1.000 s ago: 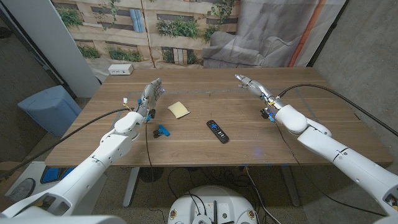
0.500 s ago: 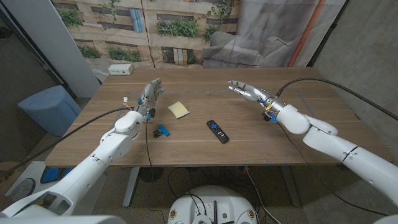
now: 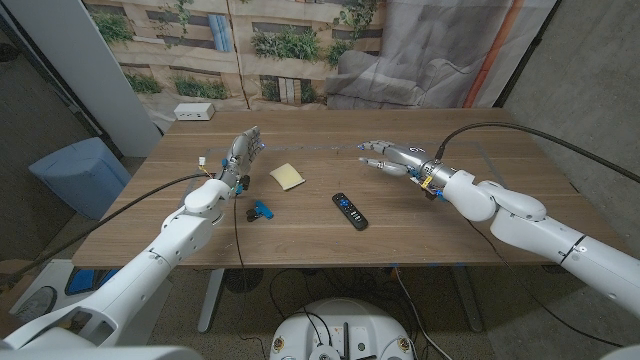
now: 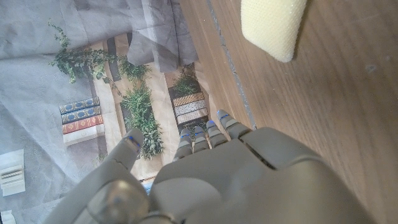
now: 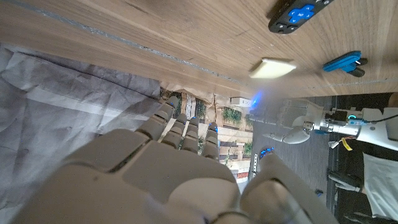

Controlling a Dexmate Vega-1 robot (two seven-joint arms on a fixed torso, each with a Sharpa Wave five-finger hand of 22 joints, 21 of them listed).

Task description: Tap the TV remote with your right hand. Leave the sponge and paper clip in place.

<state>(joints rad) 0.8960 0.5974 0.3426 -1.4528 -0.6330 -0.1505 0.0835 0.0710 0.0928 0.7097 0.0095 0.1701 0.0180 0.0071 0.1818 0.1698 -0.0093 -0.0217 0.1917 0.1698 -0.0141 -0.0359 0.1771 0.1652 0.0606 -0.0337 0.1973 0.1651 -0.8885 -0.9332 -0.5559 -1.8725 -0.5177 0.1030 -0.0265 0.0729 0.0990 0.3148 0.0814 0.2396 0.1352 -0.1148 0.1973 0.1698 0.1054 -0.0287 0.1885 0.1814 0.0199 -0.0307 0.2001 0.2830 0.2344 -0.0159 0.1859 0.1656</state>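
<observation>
A brown wooden table [image 3: 300,225] stands before a printed backdrop [image 3: 250,40] and grey drape. The right hand [image 3: 388,156] hovers with fingers spread, holding nothing. The slim black remote [image 3: 350,211] lies near it, toward the robot's left. A square yellow sponge [image 3: 288,176] and blue paper clip [image 3: 262,209] lie just beside the left hand [image 3: 243,150], whose fingers are straight, empty.

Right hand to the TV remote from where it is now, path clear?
Probably yes. The right hand hangs open above the table, beyond and to the right of the TV remote, with bare wood between them. The sponge and paper clip lie off to the remote's left.
</observation>
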